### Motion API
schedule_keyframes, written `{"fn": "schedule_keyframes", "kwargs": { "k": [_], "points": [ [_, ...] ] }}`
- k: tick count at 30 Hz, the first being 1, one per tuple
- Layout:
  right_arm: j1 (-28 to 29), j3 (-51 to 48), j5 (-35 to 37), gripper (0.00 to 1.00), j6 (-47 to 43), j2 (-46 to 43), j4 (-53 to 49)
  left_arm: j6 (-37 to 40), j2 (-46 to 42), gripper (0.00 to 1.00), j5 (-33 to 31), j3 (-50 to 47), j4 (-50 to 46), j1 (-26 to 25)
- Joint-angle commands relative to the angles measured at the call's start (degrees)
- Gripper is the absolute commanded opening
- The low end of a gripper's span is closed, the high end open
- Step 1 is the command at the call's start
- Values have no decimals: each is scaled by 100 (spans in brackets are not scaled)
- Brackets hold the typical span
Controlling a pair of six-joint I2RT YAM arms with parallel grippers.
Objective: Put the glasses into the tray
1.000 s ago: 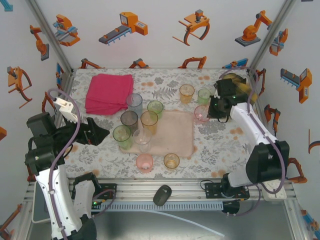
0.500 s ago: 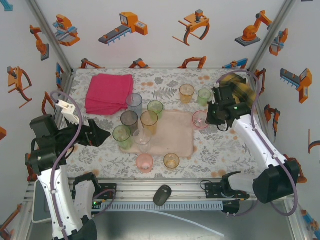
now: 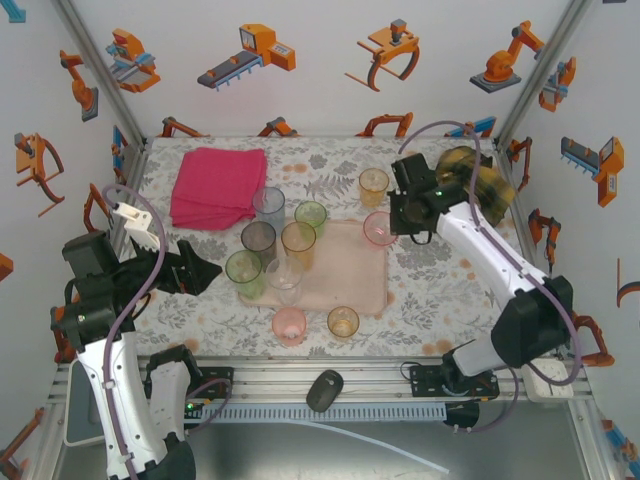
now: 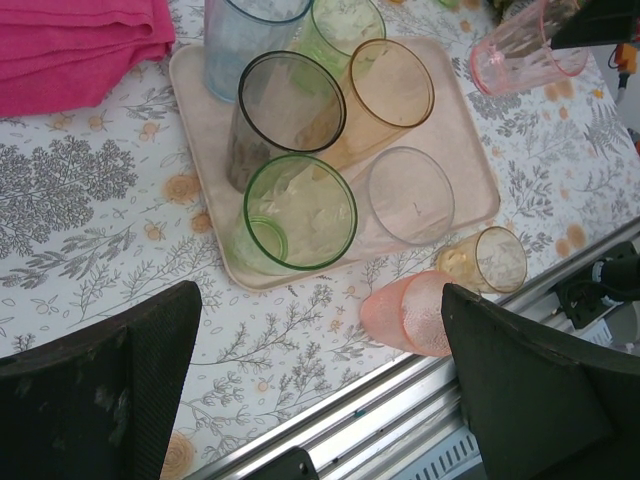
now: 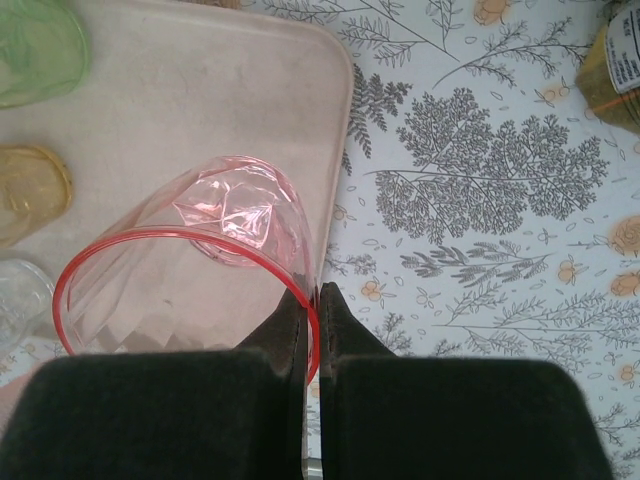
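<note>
The pale pink tray (image 3: pixel 350 290) lies mid-table. On its left part stand grey (image 3: pixel 258 238), orange (image 3: pixel 298 240), green (image 3: pixel 244 270) and clear (image 3: pixel 284 272) glasses, with pale blue (image 3: pixel 268 203) and light green (image 3: pixel 311 215) ones at its far edge. My right gripper (image 3: pixel 390 226) is shut on the rim of a pink glass (image 5: pixel 190 270), one finger inside and one outside, holding it tilted over the tray's far right corner (image 5: pixel 300 60). Left of the tray, my left gripper (image 3: pixel 205 272) hangs open and empty above the cloth-patterned table (image 4: pixel 320 390).
Off the tray, a pink glass (image 3: pixel 290 323) and a small orange glass (image 3: pixel 343 321) stand near the front rail, and another orange glass (image 3: pixel 373 185) stands behind the tray. A folded magenta cloth (image 3: pixel 218 185) lies at the back left. A yellowish labelled cloth lies right of the tray.
My right arm has carried the pink glass leftwards, from the table right of the tray to above the tray's far right corner. The left arm has barely moved.
</note>
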Motion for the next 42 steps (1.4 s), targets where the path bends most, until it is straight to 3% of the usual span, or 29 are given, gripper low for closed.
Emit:
{"fn": "schedule_keyframes", "kwargs": {
  "k": [1, 10, 18, 42],
  "points": [
    [93, 406, 51, 3, -74, 381, 216, -89, -51, 97, 78, -38, 107, 56],
    [356, 1437, 165, 3, -278, 1766, 146, -112, -57, 97, 45, -48, 114, 91],
    [485, 1861, 252, 4, -340, 2472, 156, -142, -36, 97, 60, -36, 122, 135],
    [529, 1985, 232, 10, -282, 2909, 262, -169, -54, 97, 65, -78, 165, 170]
  ]
}}
